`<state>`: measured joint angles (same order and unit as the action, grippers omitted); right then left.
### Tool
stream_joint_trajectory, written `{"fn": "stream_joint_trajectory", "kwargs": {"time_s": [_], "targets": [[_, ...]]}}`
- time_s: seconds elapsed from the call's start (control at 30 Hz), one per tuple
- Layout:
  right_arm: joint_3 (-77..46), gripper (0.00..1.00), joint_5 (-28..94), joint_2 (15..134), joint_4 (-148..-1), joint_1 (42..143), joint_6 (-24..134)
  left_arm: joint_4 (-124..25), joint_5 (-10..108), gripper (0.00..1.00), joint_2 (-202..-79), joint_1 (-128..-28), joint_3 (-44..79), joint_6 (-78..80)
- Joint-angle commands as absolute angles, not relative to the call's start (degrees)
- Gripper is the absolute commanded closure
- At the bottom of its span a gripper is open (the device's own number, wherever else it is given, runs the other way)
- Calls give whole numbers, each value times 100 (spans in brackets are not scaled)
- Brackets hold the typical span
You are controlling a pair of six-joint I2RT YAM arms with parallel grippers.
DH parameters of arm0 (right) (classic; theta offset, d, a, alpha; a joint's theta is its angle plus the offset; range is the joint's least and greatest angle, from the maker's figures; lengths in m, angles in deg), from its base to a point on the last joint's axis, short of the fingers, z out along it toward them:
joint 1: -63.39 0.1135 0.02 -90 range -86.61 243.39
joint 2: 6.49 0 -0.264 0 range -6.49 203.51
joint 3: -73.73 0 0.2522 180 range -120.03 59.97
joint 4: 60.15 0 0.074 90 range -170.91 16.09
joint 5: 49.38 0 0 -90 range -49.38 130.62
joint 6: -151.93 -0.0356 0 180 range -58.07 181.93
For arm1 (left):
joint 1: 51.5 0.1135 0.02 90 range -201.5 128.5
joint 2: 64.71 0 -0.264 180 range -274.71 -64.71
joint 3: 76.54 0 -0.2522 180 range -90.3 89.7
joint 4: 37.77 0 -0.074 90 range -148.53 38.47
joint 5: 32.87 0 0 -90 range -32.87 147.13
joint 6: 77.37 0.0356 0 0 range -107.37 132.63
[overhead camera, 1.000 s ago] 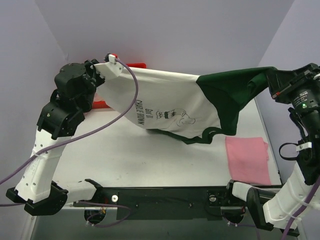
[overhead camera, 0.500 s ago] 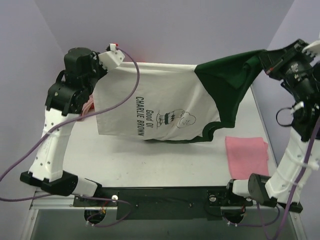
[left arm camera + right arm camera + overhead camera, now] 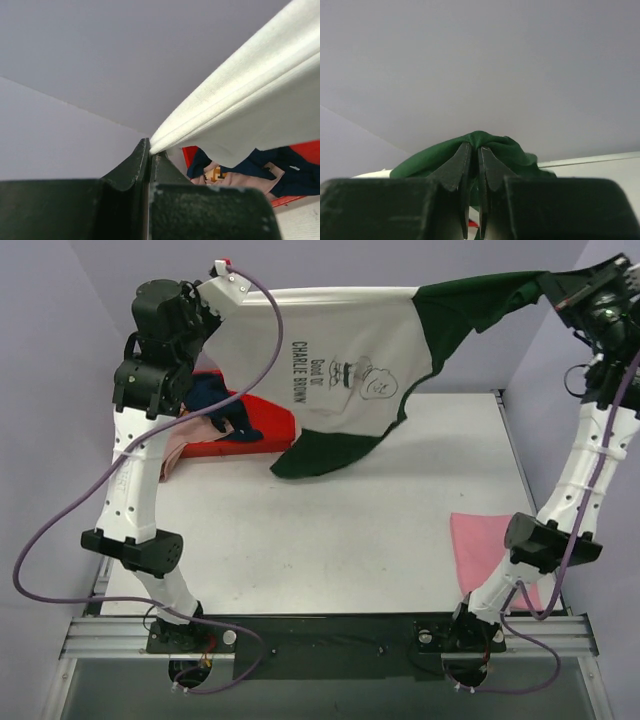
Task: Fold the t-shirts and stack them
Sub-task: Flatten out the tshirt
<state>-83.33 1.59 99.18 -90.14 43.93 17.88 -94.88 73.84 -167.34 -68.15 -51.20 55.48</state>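
T-shirt (image 3: 330, 340) lifted; left gripper (image 3: 150, 146), right gripper (image 3: 474, 148) pinching.

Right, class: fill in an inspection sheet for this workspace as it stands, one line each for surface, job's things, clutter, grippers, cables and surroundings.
surface: white table, flat, carrying a tee and a crate.
job's things: white t-shirt with dark green sleeves and black cartoon print held up, stretched between both arms; folded bright pink t-shirt lying flat at the near right; navy t-shirt and dusty pink t-shirt bundled in the crate.
clutter: red plastic crate, far left.
grippers: left gripper shut on the white edge; right gripper shut on green cloth.
cables: purple cable looping loose beside the left arm.
surroundings: lavender walls; nothing else seen.
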Motion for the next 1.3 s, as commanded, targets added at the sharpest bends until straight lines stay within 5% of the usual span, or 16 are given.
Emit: {"fn": "stream_joint_trajectory", "kwargs": {"time_s": [0.0,0.2,0.37,0.53,0.7,0.8,0.83,0.97,1.13,1.27], "targets": [[-7963,100,-121,8258,-7734,3485,1518,-8659,7480,100,-15849,-6715,-4759,5719],[-5638,100,-394,6397,-8691,3544,2299,-9353,6760,100,-15024,-6890,-3443,5780],[-1956,100,-106,4417,-9846,4220,3114,-9521,6100,100,-13620,-7189,-342,6201],[412,100,309,2249,-12116,4722,3381,-10012,5556,100,-12047,-7610,2837,6826],[2241,100,-166,645,-14076,4722,2933,-11101,5063,100,-11209,-8260,4355,7291],[2464,100,0,389,-15314,4722,3222,-12067,5018,85,-11190,-8709,4864,7468],[2542,100,45,441,-15484,4714,3423,-11957,5114,69,-11190,-8806,4918,7163],[2648,100,229,879,-16136,4774,3961,-12632,4659,41,-11611,-8929,4516,7337],[2018,100,676,1574,-16128,4968,3987,-13212,4799,31,-12226,-9114,3935,7354],[1542,100,818,2058,-16127,5056,3970,-12153,4817,42,-12604,-9106,3671,6039]]}}
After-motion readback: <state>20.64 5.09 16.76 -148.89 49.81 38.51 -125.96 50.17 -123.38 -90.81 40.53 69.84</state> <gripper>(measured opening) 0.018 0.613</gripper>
